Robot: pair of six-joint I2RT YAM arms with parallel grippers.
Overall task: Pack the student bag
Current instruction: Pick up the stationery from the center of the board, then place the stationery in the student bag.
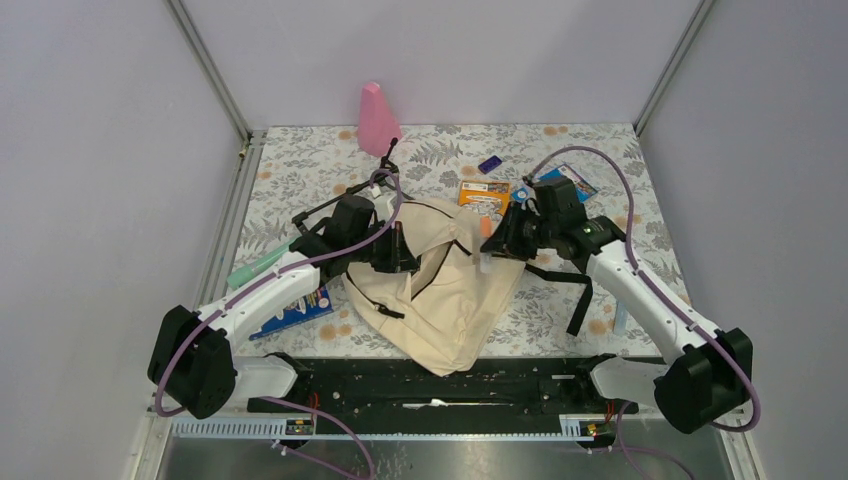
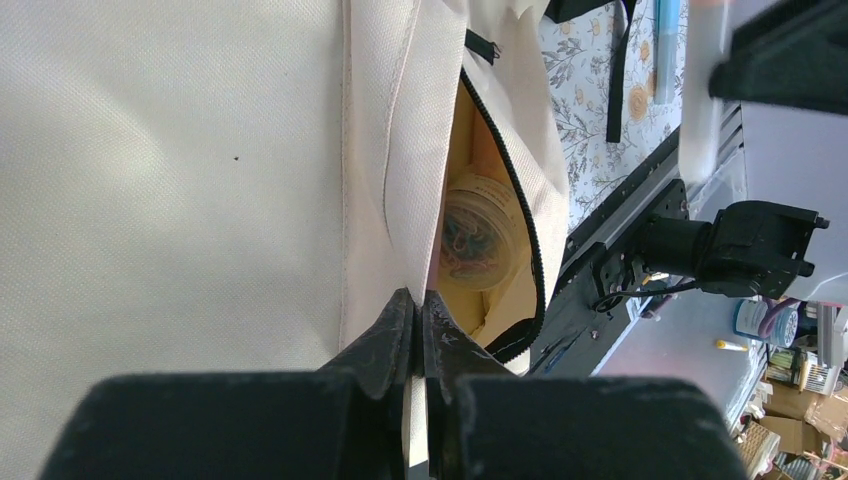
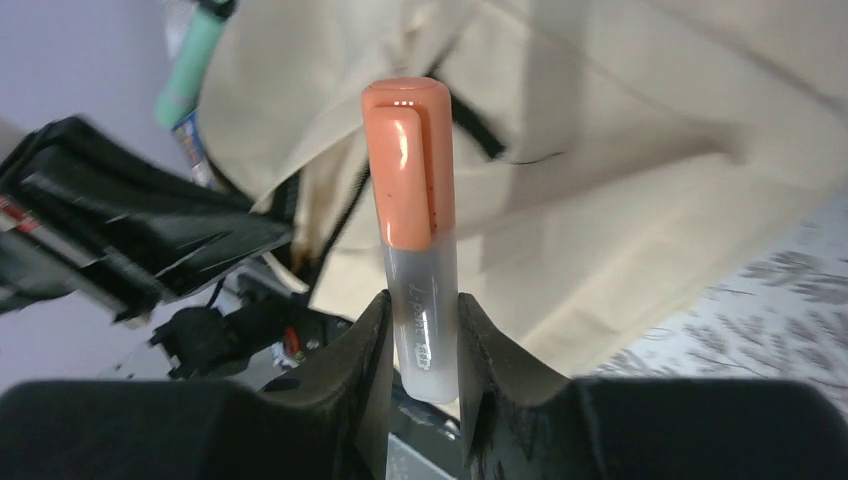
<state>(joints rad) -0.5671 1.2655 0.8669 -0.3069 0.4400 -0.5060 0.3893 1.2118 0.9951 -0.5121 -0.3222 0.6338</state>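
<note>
The student bag (image 1: 455,300), cream fabric with black zipper trim, lies crumpled in the middle of the table. My left gripper (image 1: 402,250) is shut on the fabric edge of the bag (image 2: 150,180) beside its zipper opening, jaws (image 2: 420,300) pinched together on the cloth. Through the opening shows a round clear tub (image 2: 482,235) of coloured bits against yellowish lining. My right gripper (image 1: 492,243) hovers over the bag's far right side, shut on a marker (image 3: 410,170) with an orange cap and a frosted barrel, cap pointing away from the jaws (image 3: 420,315).
A pink cone-shaped item (image 1: 377,118) stands at the back. A purple piece (image 1: 489,164), an orange packet (image 1: 485,193) and a blue item (image 1: 578,182) lie behind the bag. A green pen (image 1: 258,265) and a blue pack (image 1: 297,312) lie left; a black strap (image 1: 581,300) trails right.
</note>
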